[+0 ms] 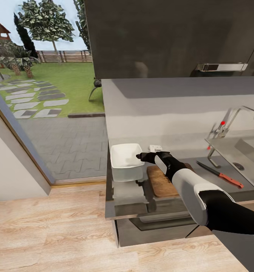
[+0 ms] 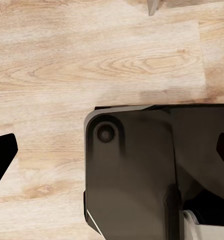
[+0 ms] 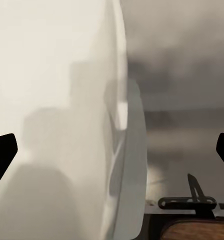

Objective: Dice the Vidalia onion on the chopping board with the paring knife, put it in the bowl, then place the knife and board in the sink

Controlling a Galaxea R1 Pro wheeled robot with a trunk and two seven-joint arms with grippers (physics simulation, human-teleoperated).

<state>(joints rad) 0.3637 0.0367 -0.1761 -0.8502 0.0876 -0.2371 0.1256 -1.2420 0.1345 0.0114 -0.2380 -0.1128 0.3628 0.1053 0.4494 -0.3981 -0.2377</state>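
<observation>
**Right arm reaches over the board toward the bowl**

Along the long grey metallic countertop (image 1: 134, 196), the biggest thing is the rectangular grey steel sink (image 1: 251, 151) with its curved chrome faucet (image 1: 233, 117), set at the far right; no onion can be made out in the part of the basin that shows. Next in size, the brown wooden chopping board (image 1: 161, 185) lies just beside the deep white squarish bowl (image 1: 125, 162), partly under the right forearm. The right gripper (image 1: 140, 156) hovers at the bowl's near rim; its fingers show at both edges of the right wrist view, spread wide, holding nothing. The left gripper (image 2: 112, 155) hangs over the pale wood floor (image 2: 67, 60) and the robot's dark base (image 2: 137, 170), likewise spread and empty. Smallest, the slim paring knife (image 1: 221, 174), dark blade and red-orange handle, rests between board and sink.

The knife looks light, stiff and thin, lying flat; it is probably best pinched across the handle. The board is rigid and heavier, so an edge grip near one end seems safest.
</observation>
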